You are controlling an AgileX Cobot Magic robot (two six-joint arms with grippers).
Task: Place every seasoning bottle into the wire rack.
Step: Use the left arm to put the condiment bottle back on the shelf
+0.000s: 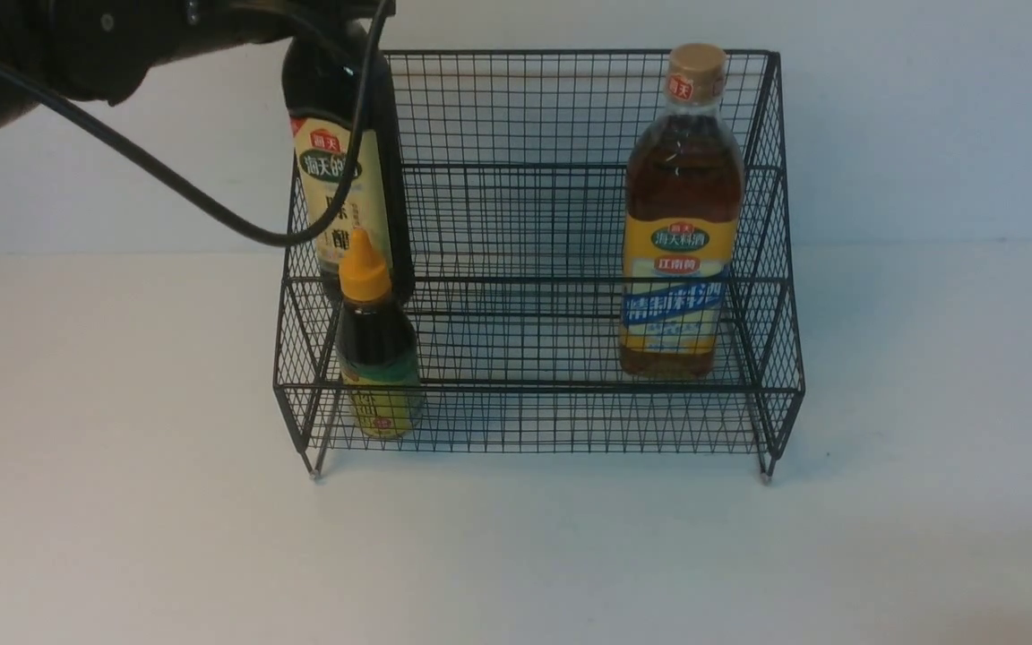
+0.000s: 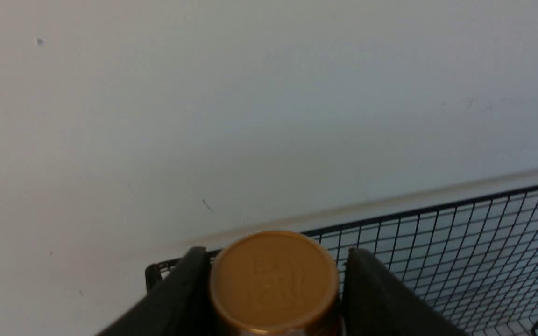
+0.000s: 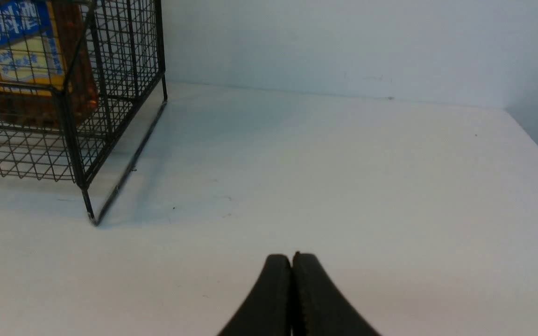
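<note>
The black wire rack (image 1: 570, 54) stands at the back of the white table. The tall amber bottle (image 1: 682, 224) stands on its lower tier at the right. The small dark bottle with the orange nozzle cap (image 1: 377, 349) stands on the lower tier at the left. Behind it, the tall dark bottle with the cream label (image 1: 323, 179) is upright at the rack's left end, its base hidden. My left gripper (image 2: 276, 254) is shut on this bottle's neck, fingers either side of the tan cap (image 2: 273, 280). My right gripper (image 3: 292, 256) is shut and empty, low over the table right of the rack (image 3: 70, 135).
A black cable (image 1: 167, 179) hangs from my left arm across the dark bottle. A white wall runs close behind the rack (image 2: 437, 210). The table's right edge (image 3: 535, 140) shows in the right wrist view, and the amber bottle (image 3: 21, 51) shows through the mesh.
</note>
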